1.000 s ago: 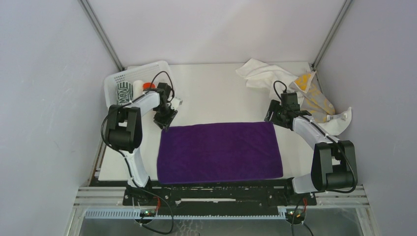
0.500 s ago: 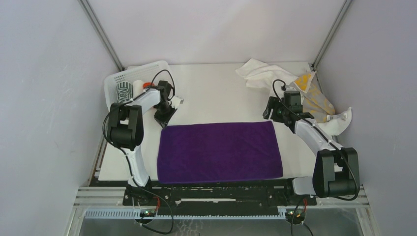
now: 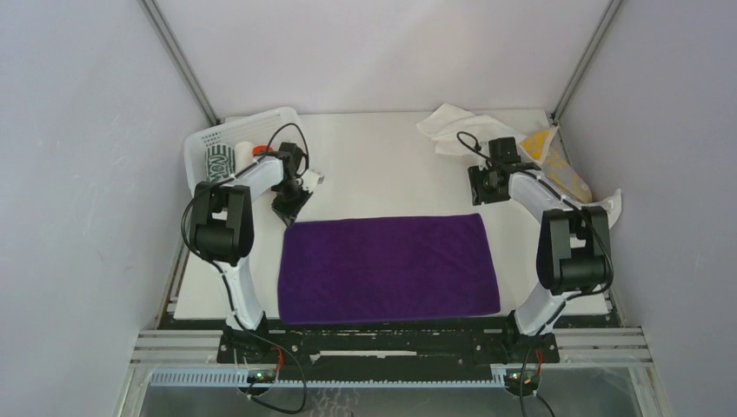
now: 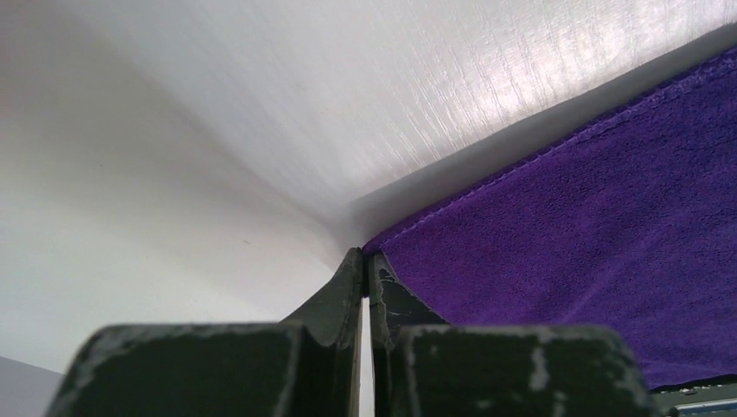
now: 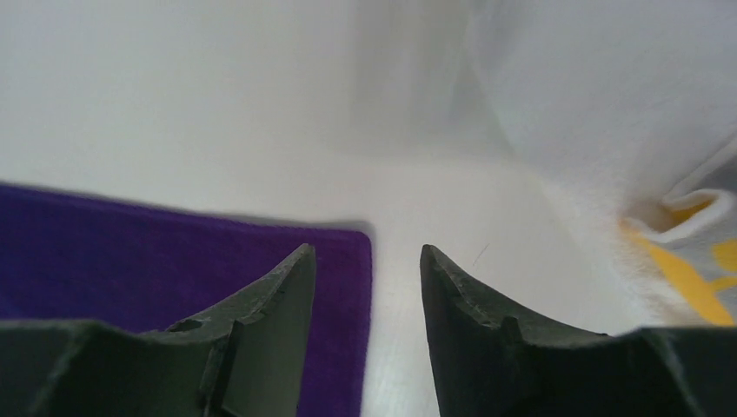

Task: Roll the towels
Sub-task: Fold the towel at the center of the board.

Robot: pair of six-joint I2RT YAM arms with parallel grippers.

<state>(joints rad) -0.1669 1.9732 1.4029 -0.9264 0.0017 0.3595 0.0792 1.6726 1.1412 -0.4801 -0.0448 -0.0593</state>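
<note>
A purple towel lies spread flat in the middle of the table. My left gripper sits at its far-left corner; in the left wrist view the gripper is shut, with the corner of the purple towel pinched at its tips. My right gripper is open and empty, just beyond the towel's far-right corner; in the right wrist view that corner lies between the gripper's open fingers. A crumpled white towel and a yellow-and-grey towel lie at the far right.
A white mesh basket at the far left holds a rolled green-and-white towel, a white roll and an orange-red one. The white towel and yellow pattern lie close to the right gripper's right side.
My right gripper has drawn back from the towel's far-right corner toward the far side, the arm swinging upright. My left gripper shifted slightly back and stays at its corner.
</note>
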